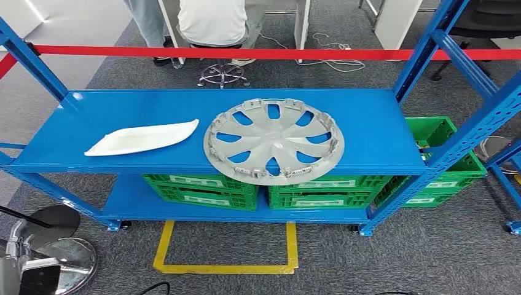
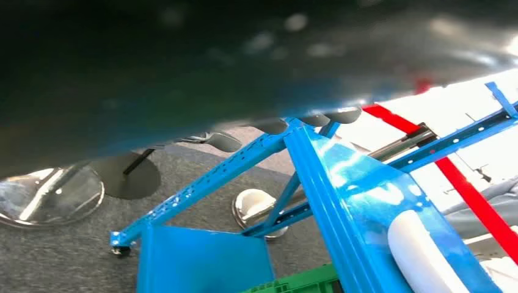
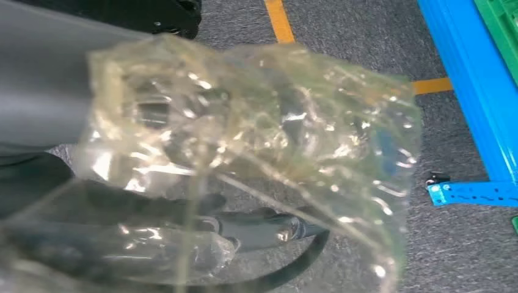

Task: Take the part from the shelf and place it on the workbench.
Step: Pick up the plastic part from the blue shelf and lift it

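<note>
head view: you look down on a blue shelf point(image 1: 368, 123) whose top board carries two parts.
wheel cover: a grey spoked wheel cover point(image 1: 273, 140) lies flat near the middle of the top board, its near rim reaching just past the front edge.
white part: a long curved white trim piece point(image 1: 142, 137) lies flat to the left of the wheel cover, close beside it but apart.
lower board: green crates point(image 1: 203, 189) stand side by side under the top board; another green crate point(image 1: 445, 166) sits past the shelf's right post.
floor: a yellow outline point(image 1: 224, 258) is marked on the grey carpet in front of the shelf.
behind the shelf: a red tape point(image 1: 276, 54) runs across, with a seated person point(image 1: 212, 21) beyond it.
left wrist view: you see the shelf's end from low down, with the rounded tip of the white trim piece point(image 2: 421, 256) on the top board; the left robot hand's fingertips point(image 2: 342, 115) show as dark blurred shapes near the shelf's corner, and you cannot tell how far it is open.
right wrist view: the right robot hand point(image 3: 244, 146) is wrapped in a crinkled clear plastic cover, low over the carpet beside the shelf's foot; the fingers are hidden, so you cannot tell its state, and no part is seen in it.
</note>
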Controlling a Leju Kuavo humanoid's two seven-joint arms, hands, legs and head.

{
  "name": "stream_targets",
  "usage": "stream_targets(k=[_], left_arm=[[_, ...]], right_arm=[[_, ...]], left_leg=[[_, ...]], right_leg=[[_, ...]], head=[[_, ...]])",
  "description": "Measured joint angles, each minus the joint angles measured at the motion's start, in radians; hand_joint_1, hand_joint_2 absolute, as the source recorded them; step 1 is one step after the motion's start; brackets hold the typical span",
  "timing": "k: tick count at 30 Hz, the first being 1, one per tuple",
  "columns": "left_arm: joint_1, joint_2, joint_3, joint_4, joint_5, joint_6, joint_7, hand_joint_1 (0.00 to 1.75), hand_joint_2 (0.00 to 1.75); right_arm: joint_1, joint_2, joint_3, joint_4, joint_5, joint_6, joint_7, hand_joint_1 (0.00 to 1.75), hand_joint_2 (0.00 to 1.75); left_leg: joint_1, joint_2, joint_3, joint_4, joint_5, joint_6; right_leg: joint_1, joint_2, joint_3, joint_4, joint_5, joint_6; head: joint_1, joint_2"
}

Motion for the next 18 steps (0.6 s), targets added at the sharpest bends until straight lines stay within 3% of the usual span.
stream_targets(k=[2,4,6,7,9,10,11,12,15,16,18], left_arm=[[0.001,0.000,-0.001,0.000,0.000,0.000,0.000,0.00,0.00],[0.002,0.000,-0.001,-0.001,0.000,0.000,0.000,0.00,0.00],[0.003,0.000,-0.001,-0.003,0.000,0.001,0.000,0.00,0.00],[0.003,-0.001,-0.002,-0.004,0.000,0.001,0.000,0.00,0.00],[0.003,-0.002,-0.003,-0.005,0.000,0.002,0.000,0.00,0.00],[0.003,-0.002,-0.003,-0.005,0.000,0.003,0.000,0.00,0.00],[0.003,-0.002,-0.003,-0.005,-0.001,0.005,0.000,0.00,0.00],[0.003,-0.002,-0.003,-0.005,-0.003,0.008,0.001,0.00,0.00],[0.004,-0.002,-0.004,-0.005,-0.011,0.017,0.003,0.00,0.00],[0.004,-0.002,-0.004,-0.005,-0.012,0.019,0.004,0.00,0.00],[0.004,-0.002,-0.004,-0.006,-0.016,0.022,0.009,0.00,0.00]], right_arm=[[-0.001,0.000,0.000,0.000,0.000,0.000,0.000,0.00,0.00],[-0.001,0.000,0.000,0.000,0.000,0.000,0.000,0.00,0.00],[-0.001,0.000,0.000,0.000,0.001,0.000,0.000,0.00,0.00],[-0.002,0.001,0.000,0.000,0.001,0.000,0.000,0.00,0.00],[-0.002,0.001,-0.001,0.000,0.004,0.000,0.002,0.00,0.00],[-0.001,0.001,-0.002,0.000,0.007,-0.001,0.003,0.00,0.00],[0.001,0.001,-0.004,0.000,0.011,-0.002,0.004,0.00,0.00],[0.002,0.001,-0.007,0.000,0.015,-0.003,0.005,0.00,0.00],[0.001,0.001,-0.014,0.000,0.027,-0.003,0.007,0.00,0.00],[-0.001,0.001,-0.016,0.000,0.032,-0.005,0.008,0.00,0.00],[-0.002,0.002,-0.017,0.000,0.057,-0.017,0.008,0.00,0.00]], left_leg=[[-0.002,0.000,-0.003,-0.001,-0.002,0.005],[-0.004,-0.001,-0.005,-0.005,-0.001,0.018],[-0.002,0.000,-0.003,-0.011,0.005,0.033],[-0.001,0.000,-0.002,-0.013,0.007,0.039],[-0.005,0.001,-0.002,-0.013,0.006,0.044],[-0.008,0.001,-0.002,-0.013,0.005,0.046],[-0.011,0.001,-0.001,-0.013,0.004,0.047],[-0.014,0.001,0.002,-0.012,0.003,0.048],[-0.020,-0.001,0.011,-0.009,-0.005,0.045],[-0.022,-0.001,0.011,-0.007,-0.008,0.041],[-0.024,-0.001,0.008,-0.004,-0.010,0.033]], right_leg=[[0.000,0.000,-0.002,-0.001,0.001,0.006],[-0.001,-0.001,-0.004,-0.003,0.002,0.019],[-0.003,-0.002,-0.019,0.026,-0.020,0.029],[-0.004,-0.002,-0.042,0.072,-0.048,0.031],[-0.004,-0.002,-0.110,0.214,-0.115,0.034],[-0.003,-0.002,-0.139,0.274,-0.135,0.034],[-0.003,-0.002,-0.153,0.302,-0.135,0.033],[-0.002,-0.002,-0.147,0.287,-0.115,0.031],[0.003,-0.003,-0.049,0.085,-0.018,0.015],[0.005,-0.003,-0.022,0.035,-0.004,0.010],[0.009,-0.002,-0.006,0.009,-0.006,0.006]], head=[[0.001,0.000],[0.001,0.000],[0.004,0.000],[0.007,0.000],[0.011,0.000],[0.011,0.000],[0.011,0.000],[0.011,0.000],[0.011,0.000],[0.010,0.000],[0.010,0.000]])
